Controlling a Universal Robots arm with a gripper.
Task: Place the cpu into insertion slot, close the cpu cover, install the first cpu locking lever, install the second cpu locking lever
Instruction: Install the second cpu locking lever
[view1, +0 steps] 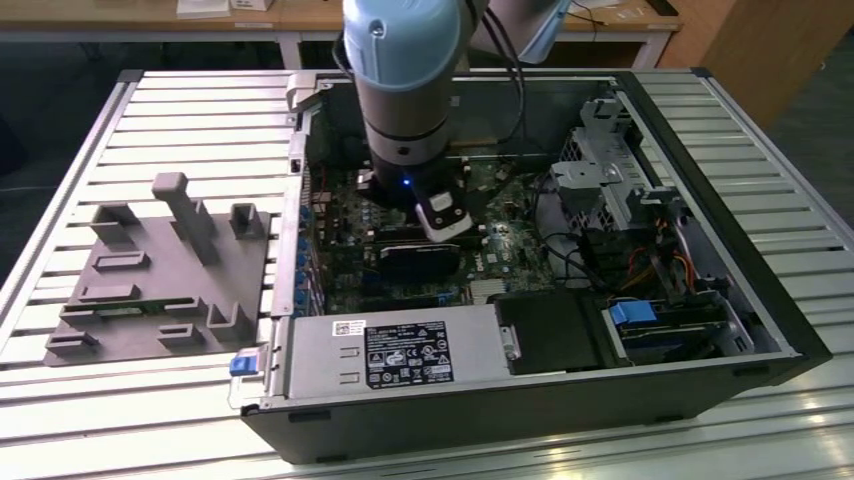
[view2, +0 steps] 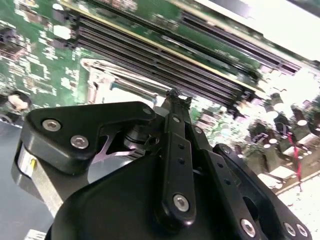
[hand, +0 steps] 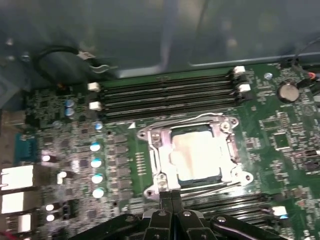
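CPU, the small square silvery chip, sat in the silver-rimmed socket under the thin metal frame cover, on the green motherboard. Risk, as I judged it: fingertips slipping off a thin wire locking lever. Grey arm stood near-vertical over the socket; black gripper pinched closed, apparently empty.

A green circuit board carries black memory slots with white latches. The cpu is pale silvery-bronze, framed by the silvery cpu cover. The gripper is black with silver screws.
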